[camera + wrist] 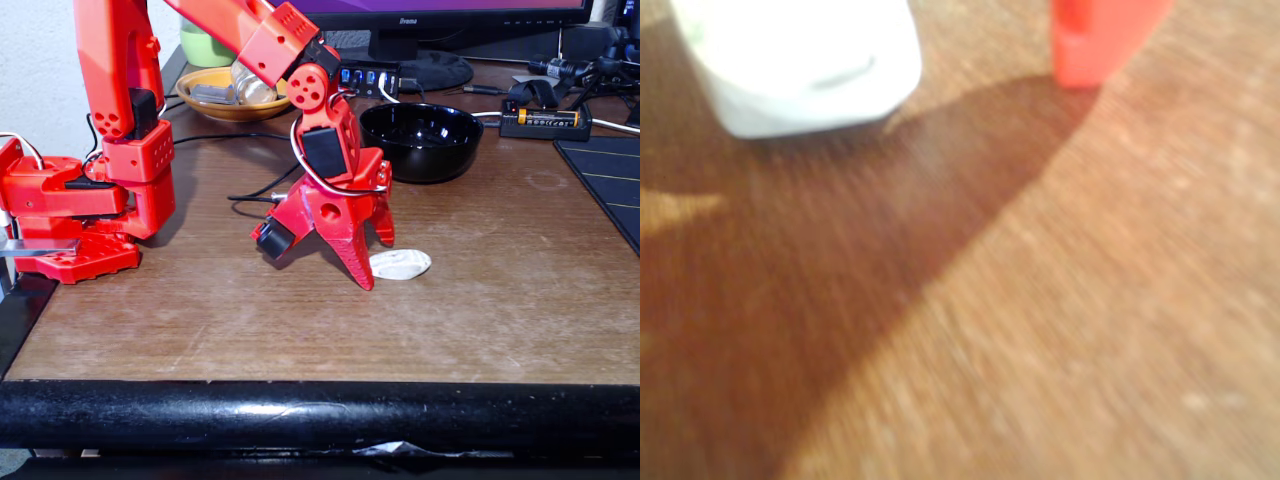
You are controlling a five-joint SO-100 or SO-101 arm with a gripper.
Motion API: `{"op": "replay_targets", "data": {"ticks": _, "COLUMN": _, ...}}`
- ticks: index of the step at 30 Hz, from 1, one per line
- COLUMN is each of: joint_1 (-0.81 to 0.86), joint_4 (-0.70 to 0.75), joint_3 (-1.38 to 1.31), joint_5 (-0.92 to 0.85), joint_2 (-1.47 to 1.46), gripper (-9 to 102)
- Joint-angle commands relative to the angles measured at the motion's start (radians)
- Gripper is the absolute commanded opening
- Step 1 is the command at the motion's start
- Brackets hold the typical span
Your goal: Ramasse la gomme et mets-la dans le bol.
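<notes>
Fixed view: hand (377, 262) points down, fingertips beside eraser (401, 265).

red arm bent low, fingers (375, 265) spread apart, tips pointing down.

Brown wooden bench (500, 300) with black front edge, carrying at the rear an orange-yellow dish (232, 104) beside a green cup (203, 45), a monitor stand (420, 62), a USB hub (370, 78), a black battery holder with one yellow-labelled cell (545, 120), and a dark mat (608, 180) at right.
</notes>
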Motion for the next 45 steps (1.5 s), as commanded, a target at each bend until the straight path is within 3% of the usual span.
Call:
{"op": "replay_targets", "data": {"ticks": 1, "joint_1": -0.003, "joint_4": -0.034, "joint_3": 0.023, "joint_5": -0.005, "joint_2": -0.009, "gripper": 30}}
{"op": "replay_targets", "data": {"ticks": 14, "joint_1": 0.002, "joint_4": -0.167, "joint_3": 0.114, "joint_5": -0.003, "joint_2": -0.031, "gripper": 30}}
{"op": "replay_targets", "data": {"ticks": 27, "joint_1": 0.003, "joint_4": -0.017, "joint_3": -0.023, "joint_5": 0.018, "joint_2": -0.069, "gripper": 30}}
{"op": "replay_targets", "data": {"ticks": 45, "joint_1": 0.005, "joint_4": -0.025, "joint_3": -0.097, "joint_5": 0.026, "joint_2": -0.169, "gripper": 30}}
